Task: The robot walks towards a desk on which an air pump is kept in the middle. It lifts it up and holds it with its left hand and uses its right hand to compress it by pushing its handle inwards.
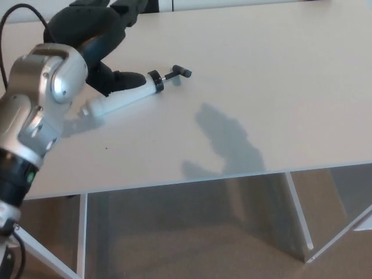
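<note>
The air pump (125, 96) is a white tube with a black collar and a small black T-handle (181, 71) pointing right. It lies slanted at the table's far left. My left hand (102, 43) comes over it from the upper left, with its black fingers (125, 79) closed around the tube just behind the collar. The tube's near end sticks out below the hand. The pump rests on the table. My right hand is out of the picture; only a hand-shaped shadow (224, 139) falls on the tabletop.
The pale tabletop (279, 70) stretches right of the pump, and its front edge (232, 177) crosses the middle of the picture. Below it are white desk legs (296, 215) and brown floor. A black cable (17, 11) loops at the far left.
</note>
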